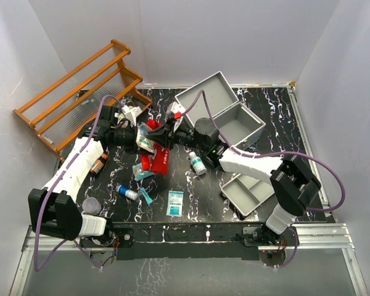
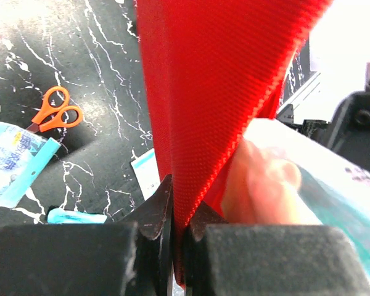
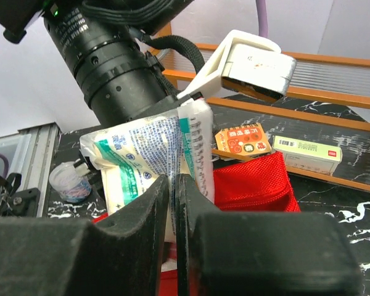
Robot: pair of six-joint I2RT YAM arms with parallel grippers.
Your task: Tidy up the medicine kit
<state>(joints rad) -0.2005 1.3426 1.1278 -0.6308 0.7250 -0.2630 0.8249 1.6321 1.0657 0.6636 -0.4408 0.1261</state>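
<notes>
Nearest the lens in the left wrist view, your left gripper (image 2: 179, 206) is pressing its fingers tight on a fold of the red pouch (image 2: 222, 74). In the right wrist view your right gripper (image 3: 171, 185) is pinching, jaws almost together, the thin edge of a white-and-green packet (image 3: 135, 154) that is standing at the pouch mouth. Both grippers are meeting over the middle of the table (image 1: 277, 111).

The medicine kit (image 1: 254, 134) is sitting open at the far right, lid leaning back. It is lying to the right of both grippers, just beside the right arm's wrist, with its long axis running diagonally from near-left to far-right. Your right arm is the nearer one.

Any carry into the kit is probably going rightward, with the case's near-left wall as the edge to clear. Room is narrowing there: the kit is crowding the table's far edge, a grey tray (image 1: 259, 196) is occupying the near right, and a white bottle (image 1: 197, 162) is lying between.
</notes>
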